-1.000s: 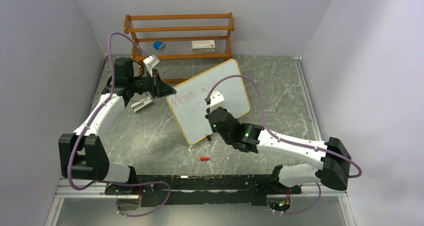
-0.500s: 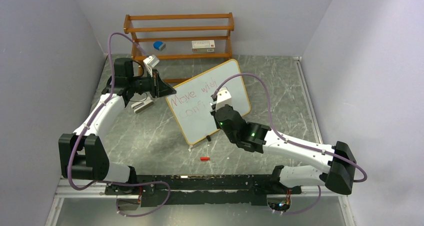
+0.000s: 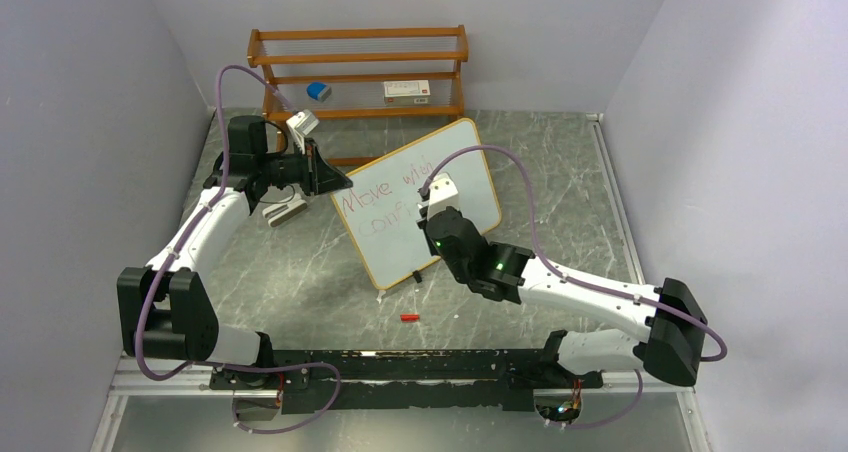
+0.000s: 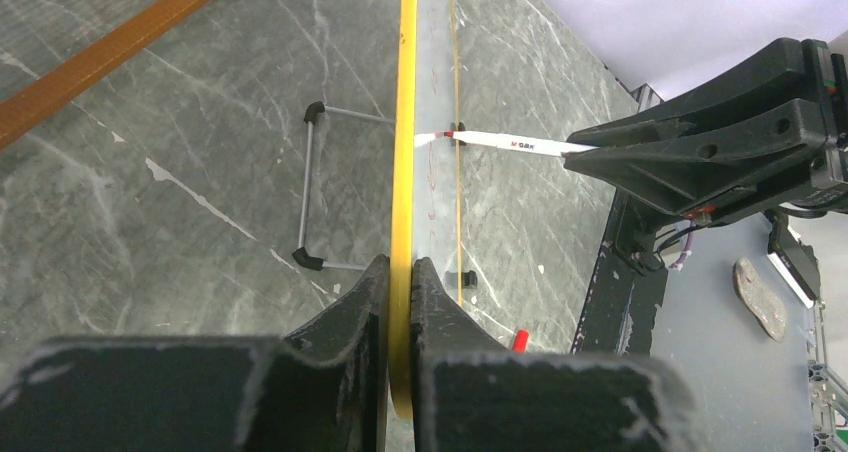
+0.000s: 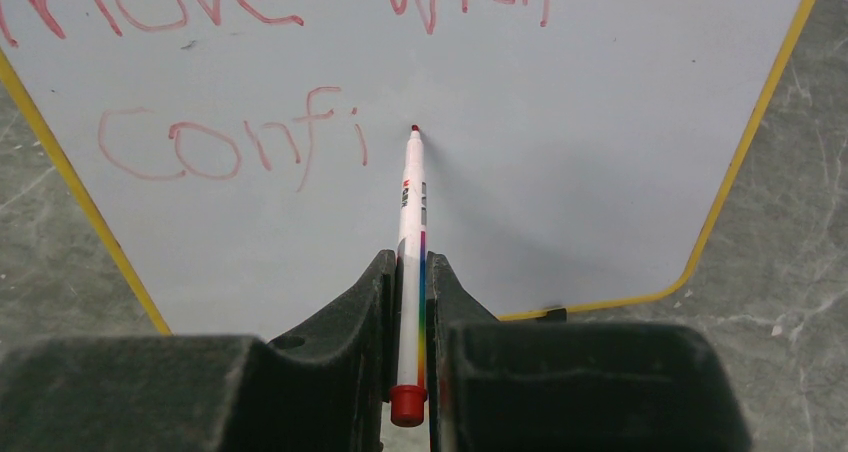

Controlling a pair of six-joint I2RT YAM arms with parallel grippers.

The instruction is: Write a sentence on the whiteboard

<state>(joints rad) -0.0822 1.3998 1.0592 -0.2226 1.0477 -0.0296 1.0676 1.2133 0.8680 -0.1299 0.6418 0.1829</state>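
The whiteboard (image 3: 478, 177) stands tilted on the table, with "Move with" and "Confi" in red on it. My left gripper (image 3: 335, 180) is shut on its yellow-framed left edge (image 4: 404, 152), one finger on each side (image 4: 400, 264). My right gripper (image 3: 432, 234) is in front of the board, shut (image 5: 410, 257) on a white marker (image 5: 411, 202) with a rainbow stripe and a red end. The marker's red tip is at the board just right of the "i". The marker also shows in the left wrist view (image 4: 500, 142).
A brown wooden slatted rack (image 3: 358, 62) stands at the back, holding a blue object (image 3: 318, 91) and a white box (image 3: 406, 91). A small red cap (image 3: 407, 318) lies on the table in front of the board. A grey block (image 3: 283, 212) lies beneath the left arm.
My right gripper moved right with the marker, then came back a little to the left across the board. The left arm and the board have not moved.
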